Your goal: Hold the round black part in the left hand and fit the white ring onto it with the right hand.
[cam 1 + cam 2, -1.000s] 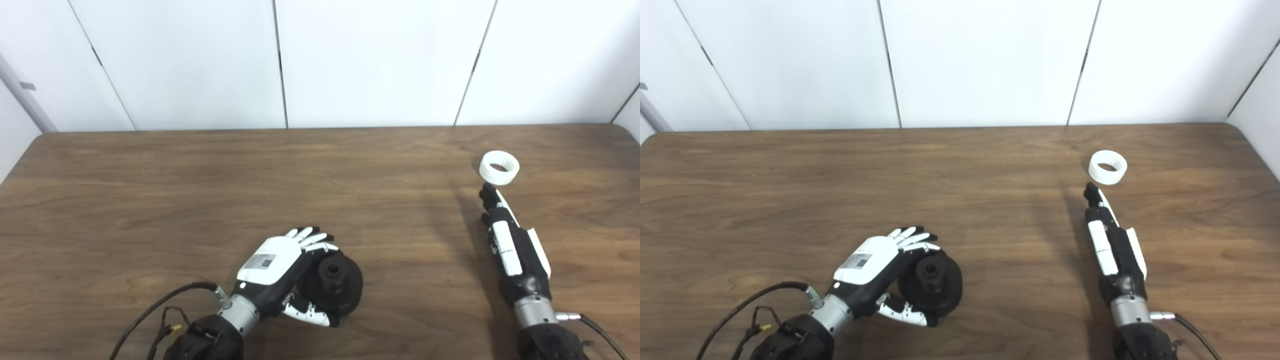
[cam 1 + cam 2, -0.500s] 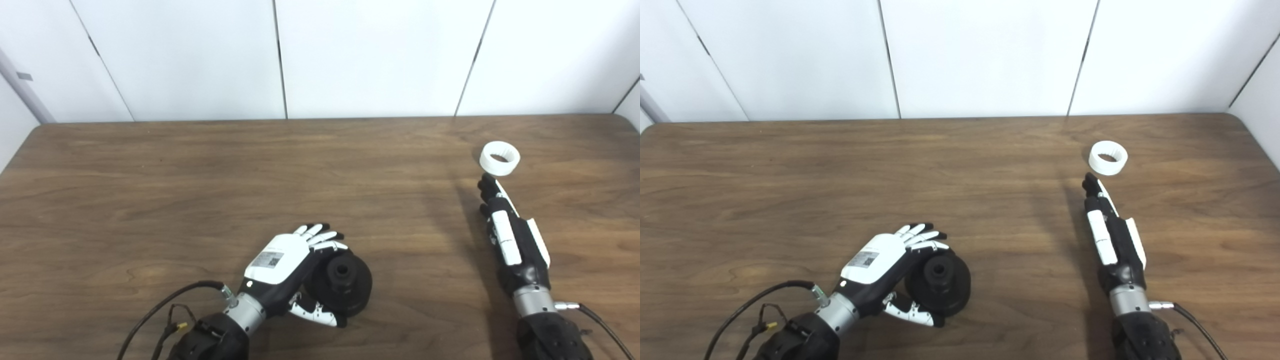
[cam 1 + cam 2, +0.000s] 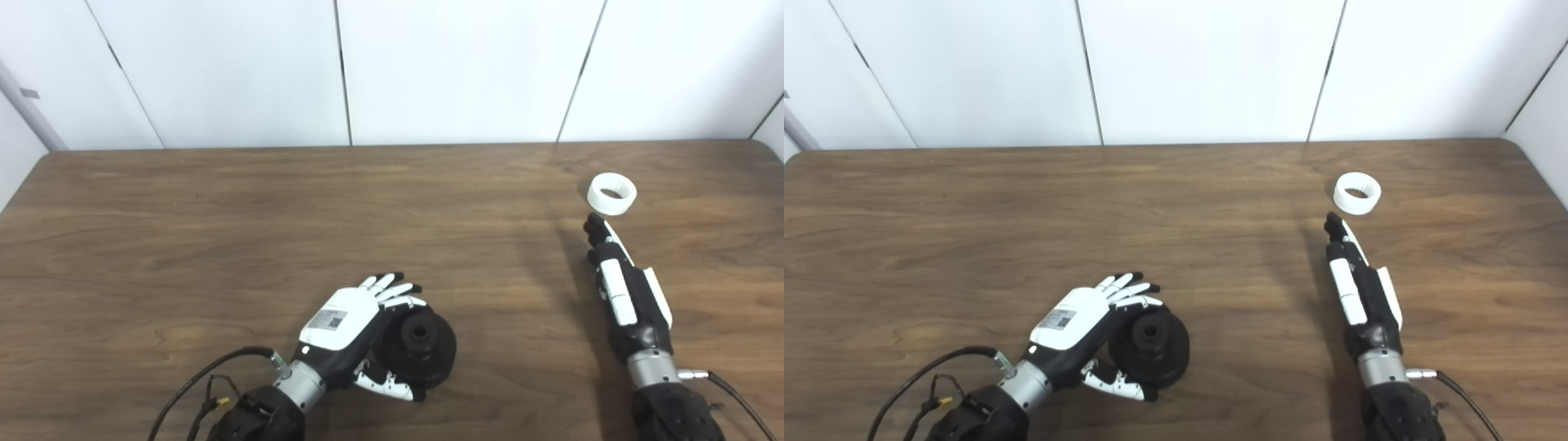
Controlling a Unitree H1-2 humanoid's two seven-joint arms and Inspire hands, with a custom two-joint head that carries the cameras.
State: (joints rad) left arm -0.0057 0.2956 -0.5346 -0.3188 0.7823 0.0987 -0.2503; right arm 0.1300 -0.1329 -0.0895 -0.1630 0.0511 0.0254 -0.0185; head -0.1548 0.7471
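The round black part [image 3: 422, 349] lies flat on the wooden table near the front, its raised hub facing up. My left hand [image 3: 343, 321] cups its left side, fingers spread over the far rim and thumb along the near rim, without lifting it. The white ring [image 3: 611, 193] rests on the table at the far right. My right hand [image 3: 625, 288] lies stretched out, seen edge-on and open, its fingertips just short of the ring and holding nothing.
The brown table [image 3: 245, 233] ends at a white panelled wall behind. Its back edge runs close to the ring. A black cable [image 3: 202, 380] trails from my left wrist, and another [image 3: 729, 392] from my right wrist.
The camera tilted, so the whole picture shifted up a little. My right hand stayed where it was. My left hand stays cupped on the black part.
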